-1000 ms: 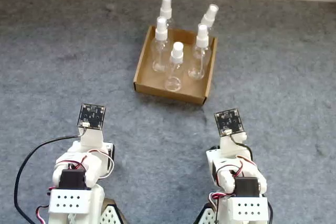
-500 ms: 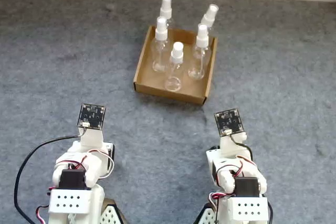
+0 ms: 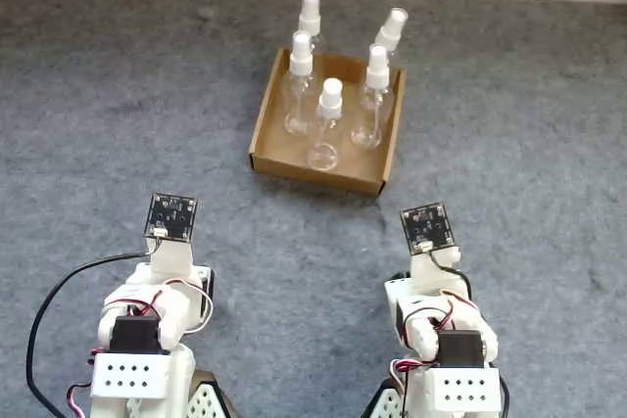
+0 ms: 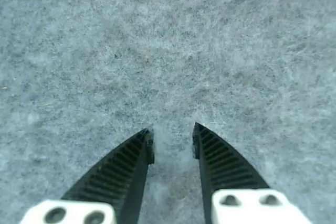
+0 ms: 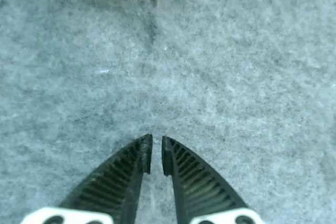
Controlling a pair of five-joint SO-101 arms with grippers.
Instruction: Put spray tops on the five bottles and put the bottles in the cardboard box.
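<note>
While the capped bottles [image 3: 324, 129] stand in the box [image 3: 313, 175] far up the table [image 3: 118, 95], the left pincer [image 4: 172, 142] is a little spread and the right pincer [image 5: 157, 153] nearly pressed together, both empty.

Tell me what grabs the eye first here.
Five clear bottles with white spray tops stand clustered at the cardboard box on the far side of the grey table. Both arms sit folded at the near edge, the left claw slightly open and the right claw almost shut, both empty.
</note>
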